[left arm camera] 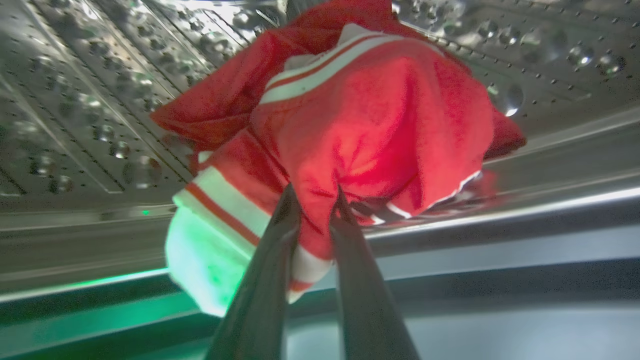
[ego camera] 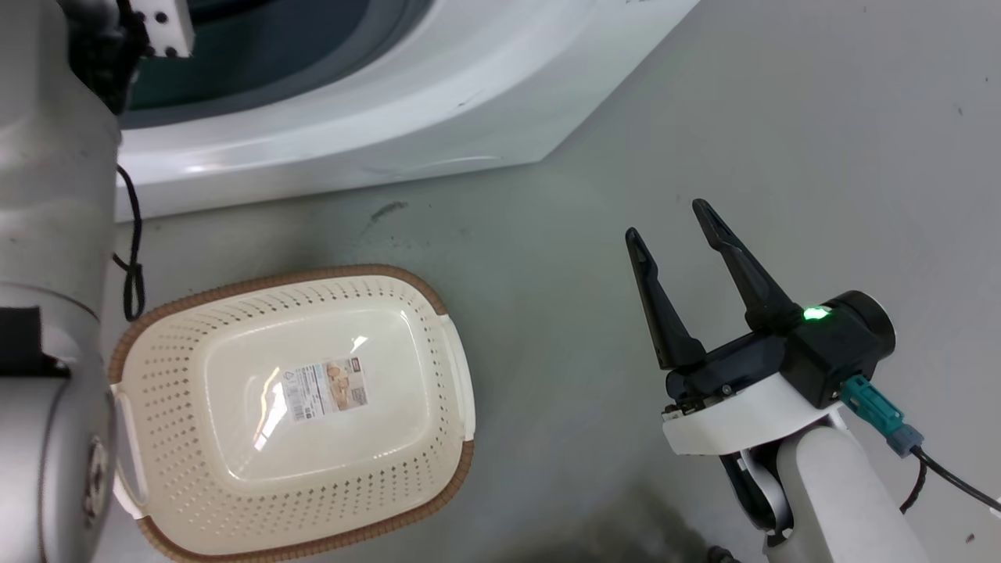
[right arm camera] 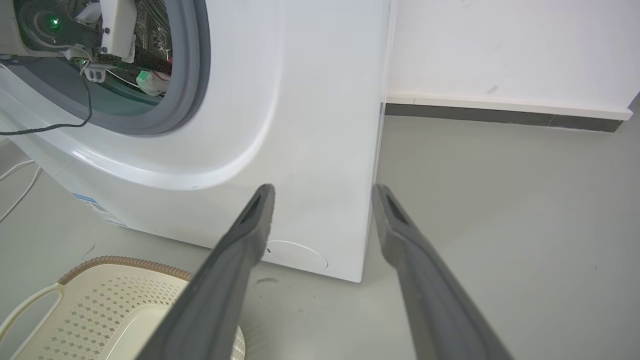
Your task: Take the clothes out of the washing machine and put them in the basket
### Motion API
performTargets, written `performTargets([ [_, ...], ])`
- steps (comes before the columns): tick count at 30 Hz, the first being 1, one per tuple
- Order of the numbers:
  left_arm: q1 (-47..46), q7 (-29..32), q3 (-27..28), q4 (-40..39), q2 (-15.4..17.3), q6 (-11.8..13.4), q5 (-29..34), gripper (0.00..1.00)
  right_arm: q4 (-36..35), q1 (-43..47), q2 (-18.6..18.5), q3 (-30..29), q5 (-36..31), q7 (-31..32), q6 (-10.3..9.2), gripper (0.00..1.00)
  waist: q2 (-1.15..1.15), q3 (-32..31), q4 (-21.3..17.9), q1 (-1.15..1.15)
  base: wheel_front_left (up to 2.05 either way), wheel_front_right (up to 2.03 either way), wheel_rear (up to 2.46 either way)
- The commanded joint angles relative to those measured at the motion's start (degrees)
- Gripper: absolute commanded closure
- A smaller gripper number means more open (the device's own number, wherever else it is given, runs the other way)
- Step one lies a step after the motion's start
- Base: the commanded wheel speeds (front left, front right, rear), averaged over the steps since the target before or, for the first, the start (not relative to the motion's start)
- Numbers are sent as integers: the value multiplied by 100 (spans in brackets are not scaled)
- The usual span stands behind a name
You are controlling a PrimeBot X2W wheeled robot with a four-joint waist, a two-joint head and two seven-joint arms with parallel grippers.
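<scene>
Left gripper (left arm camera: 315, 195) pinches clothes (left arm camera: 370, 115) inside washer (right arm camera: 280, 100).
Draw them straight out before swinging over the basket (ego camera: 344, 270); right gripper (ego camera: 665, 219) hangs spread, holding nothing.

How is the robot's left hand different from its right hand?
The left hand is pinched shut on red clothes; the right hand is open and empty. The left hand is inside the washing machine; the right hand hangs over the floor near the basket. Both have two long dark fingers.
</scene>
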Motion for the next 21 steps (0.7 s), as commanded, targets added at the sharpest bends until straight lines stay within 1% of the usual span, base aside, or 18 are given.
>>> performTargets([
  [1,218,-433,22,-106,-72,59,-40,100,48,-81,9,-46,29,-13,-4,0,0,-213,93,-1,0,0,0],
  [4,590,-1195,69,-185,-143,132,-101,100,116,-31,9,-95,17,-13,-3,0,0,-509,178,-1,0,0,0],
  [5,590,-1195,69,-185,-143,132,-101,100,116,-31,9,-95,17,-13,-3,0,0,-509,178,-1,0,0,0],
  [6,810,-1649,88,-219,-223,161,-132,100,157,47,8,-153,8,-13,-4,0,0,-720,241,-1,0,0,0],
  [7,810,-1649,88,-219,-223,161,-132,100,157,47,8,-153,8,-13,-4,0,0,-720,241,-1,0,0,0],
  [12,1398,-2628,158,-197,-381,205,-271,100,304,237,8,-254,-58,-14,-4,0,0,-1239,369,-1,0,0,0],
  [16,1835,-2989,239,-251,-515,224,-392,100,400,442,7,-371,-102,-13,-4,0,0,-1639,478,-1,0,0,0],
  [19,2179,-3070,297,-469,-587,219,-452,100,439,583,8,-456,-132,-13,-4,0,0,-1883,573,-1,0,0,0],
  [21,2420,-3084,344,-817,-613,247,-453,100,453,668,8,-496,-153,-11,-4,0,0,-2031,628,-1,0,0,0],
])
